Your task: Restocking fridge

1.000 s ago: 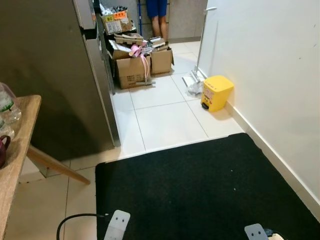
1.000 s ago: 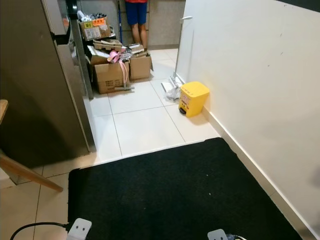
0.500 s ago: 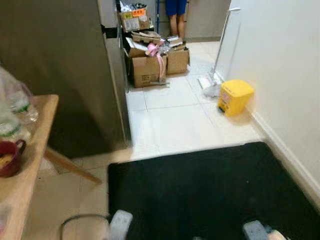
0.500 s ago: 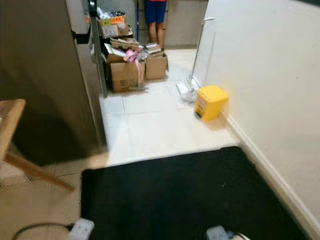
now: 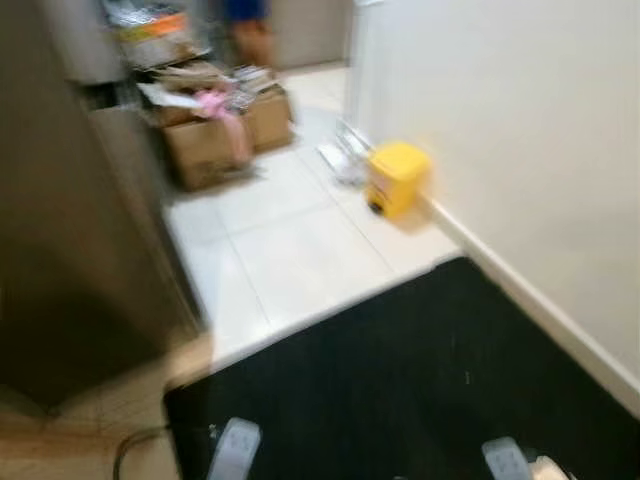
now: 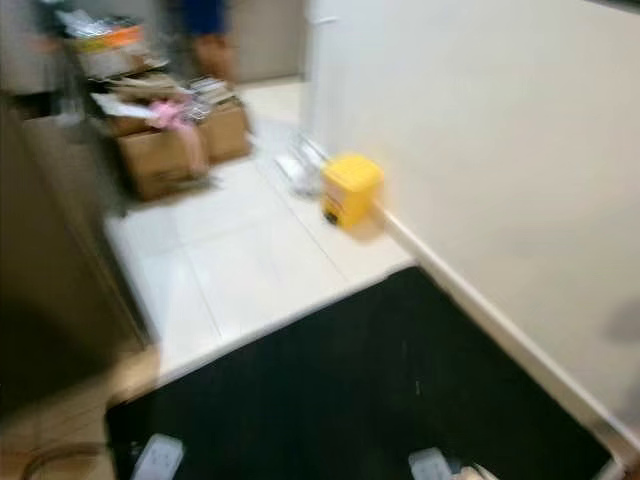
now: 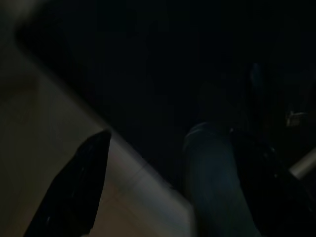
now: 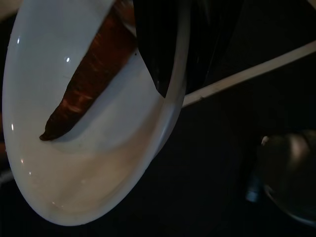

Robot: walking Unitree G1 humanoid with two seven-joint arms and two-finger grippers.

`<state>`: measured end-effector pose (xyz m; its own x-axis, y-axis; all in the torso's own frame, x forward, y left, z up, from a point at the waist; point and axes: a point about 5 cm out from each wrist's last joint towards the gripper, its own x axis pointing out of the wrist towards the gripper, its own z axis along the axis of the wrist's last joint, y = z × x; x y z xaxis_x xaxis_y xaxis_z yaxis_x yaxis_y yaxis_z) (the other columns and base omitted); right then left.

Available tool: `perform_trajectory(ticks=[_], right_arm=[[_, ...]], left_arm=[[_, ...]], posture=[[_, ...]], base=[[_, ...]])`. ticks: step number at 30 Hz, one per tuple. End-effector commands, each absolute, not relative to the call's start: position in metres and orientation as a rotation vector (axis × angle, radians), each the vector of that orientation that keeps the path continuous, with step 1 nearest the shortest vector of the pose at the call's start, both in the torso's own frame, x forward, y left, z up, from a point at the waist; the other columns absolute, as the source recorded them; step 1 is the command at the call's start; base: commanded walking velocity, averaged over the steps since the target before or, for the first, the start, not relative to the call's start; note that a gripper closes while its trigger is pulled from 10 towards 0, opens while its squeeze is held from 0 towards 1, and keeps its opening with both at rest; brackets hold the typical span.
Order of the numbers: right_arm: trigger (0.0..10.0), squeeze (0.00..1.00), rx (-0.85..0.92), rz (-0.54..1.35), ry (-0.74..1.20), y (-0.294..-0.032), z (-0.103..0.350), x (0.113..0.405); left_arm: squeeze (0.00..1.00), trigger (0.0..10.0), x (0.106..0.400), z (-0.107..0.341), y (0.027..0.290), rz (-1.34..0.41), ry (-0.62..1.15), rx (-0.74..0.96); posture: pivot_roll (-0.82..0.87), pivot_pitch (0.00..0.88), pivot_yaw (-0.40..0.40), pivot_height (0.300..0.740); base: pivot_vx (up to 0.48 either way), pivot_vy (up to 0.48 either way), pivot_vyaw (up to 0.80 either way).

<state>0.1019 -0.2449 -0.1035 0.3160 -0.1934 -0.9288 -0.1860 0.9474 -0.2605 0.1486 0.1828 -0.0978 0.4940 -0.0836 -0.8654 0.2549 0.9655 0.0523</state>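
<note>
The head views are blurred. A large black floor mat (image 5: pixel 400 390) fills the lower half of the frame, lying on pale floor tiles (image 5: pixel 290 250) that run toward the upper centre. A dark grey fridge side (image 5: pixel 70 250) stands along the left edge, and a white wall (image 5: pixel 510 130) covers the upper right. At the foot of that wall, right of centre in the upper part of the frame, sits a small yellow plastic bin (image 5: pixel 397 178). Brown cardboard boxes (image 5: pixel 215 135) with pink and white clutter on top stand in the upper left, and a person's legs (image 5: pixel 250 35) show just behind them at the top edge. Two pale grey robot arm parts show at the bottom edge, with a black cable (image 5: pixel 135 450) looping at the lower left. In the right wrist view the right tool (image 8: pixel 170 64) pinches the rim of a white round ceramic plate (image 8: pixel 84 163) carrying a dark reddish-brown elongated piece of food (image 8: pixel 86 84), the plate taking up the left and centre of that frame. The left wrist view is very dark; the left tool (image 7: pixel 163 182) shows one black finger at the lower left and another at the lower right with a wide gap between them, holding nothing.
</note>
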Motion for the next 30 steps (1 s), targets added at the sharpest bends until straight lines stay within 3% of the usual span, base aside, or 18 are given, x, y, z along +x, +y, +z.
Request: perform_trajectory(ticks=[1,30], right_arm=[[10.0,0.0,-0.348,0.002,1.192,-0.2398,-0.0994,0.1201],[10.0,0.0,-0.339,0.02,1.18,-0.2383,-0.0992,0.1214]], left_arm=[[0.0,10.0,0.1353,-0.1021,0.1887,-0.198,1.079,0.19],[0.0,10.0,0.1362,-0.1018,0.1885,-0.201,1.078,0.185]], posture=[[-0.03,0.004,-0.037,0.74],[-0.03,0.007,-0.03,0.74]], base=[[0.277,0.0,0.0],[0.28,0.0,0.0]])
